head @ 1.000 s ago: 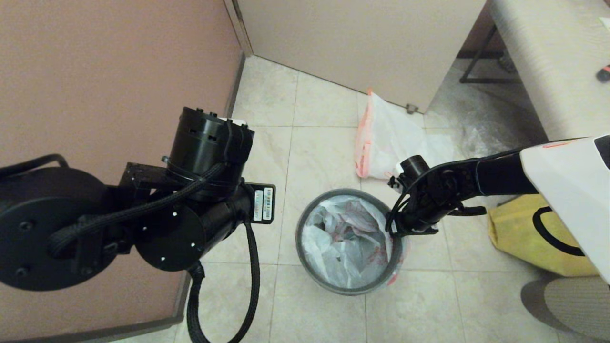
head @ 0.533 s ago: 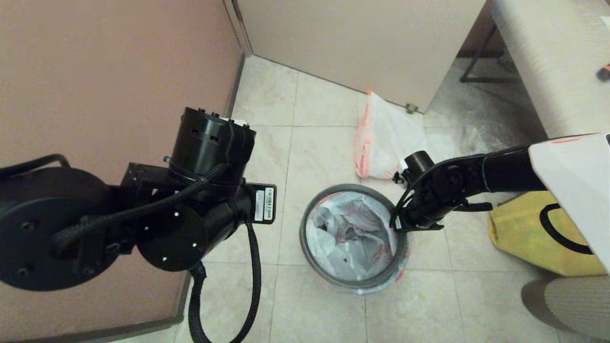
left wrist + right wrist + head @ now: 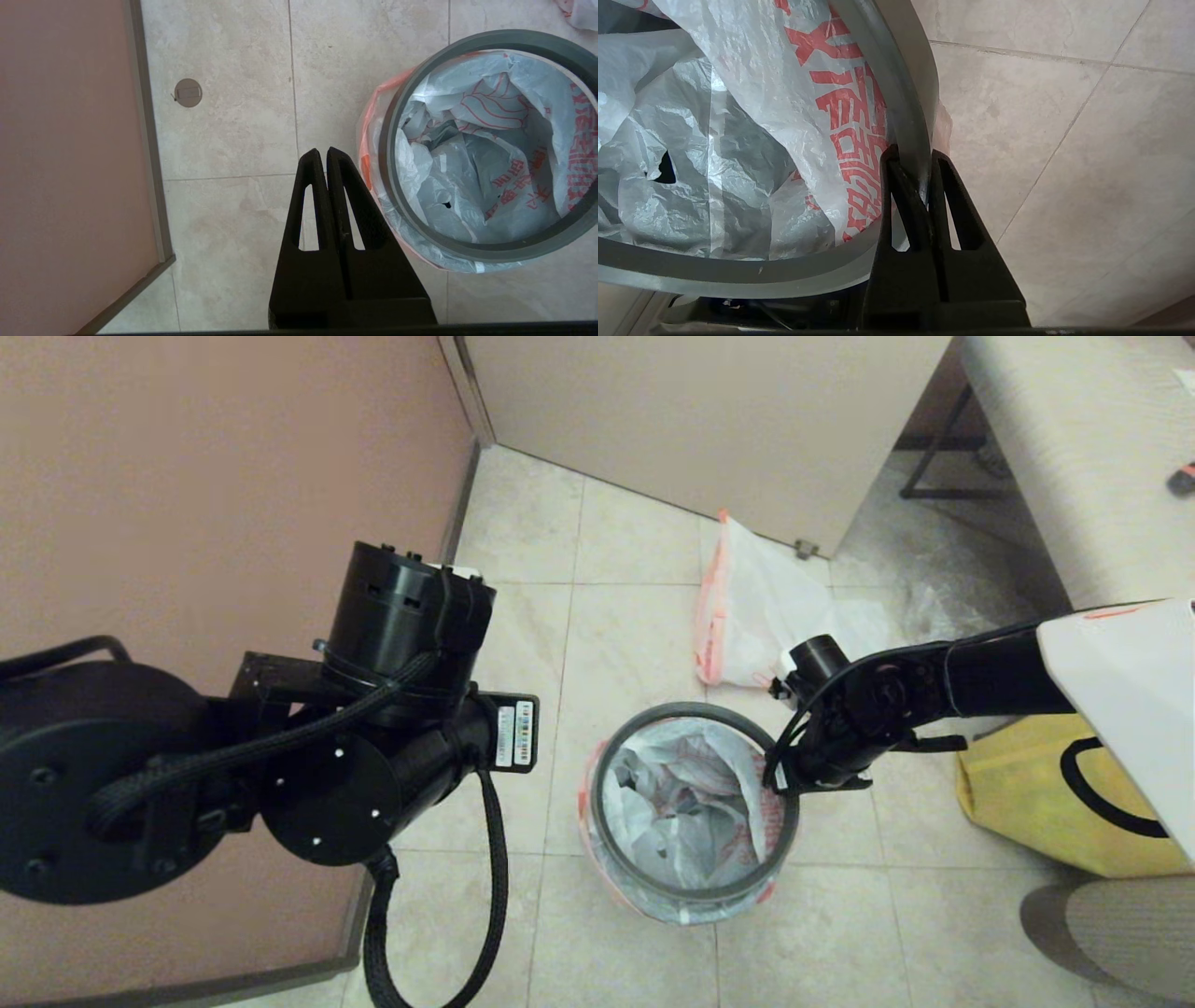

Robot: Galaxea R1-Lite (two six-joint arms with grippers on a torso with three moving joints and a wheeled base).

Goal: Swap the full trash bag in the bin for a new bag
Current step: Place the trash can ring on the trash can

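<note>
The pale beige tiled floor (image 3: 644, 933) runs up to a brownish-pink partition wall (image 3: 215, 476) on the robot's left and a pale beige door panel (image 3: 691, 411) ahead. At the right edge sits a yellow cloth tote with a black handle (image 3: 1046, 803).

The small round black plastic bin (image 3: 686, 907) stands on the floor near the middle, almost wholly hidden by its liner: the full trash bag, thin white translucent plastic with an orange-red hem and red print (image 3: 681, 803), lines the inside and folds out over the bin's side. The thin dark grey rim ring (image 3: 624, 754) sits tilted above the bag's folded edge. Beyond the bin, by the door panel, the new bag, white translucent plastic with an orange-red hem (image 3: 756, 616), lies on the tiles, apart from the bin.

The right gripper (image 3: 909, 161) reaches down to the ring's right side; its black fingers are pinched on the grey ring, one finger inside against the printed plastic, one outside.

The left gripper (image 3: 322, 154) hangs above the floor just beside the bin's left side, its fingers pressed together and holding nothing.
</note>
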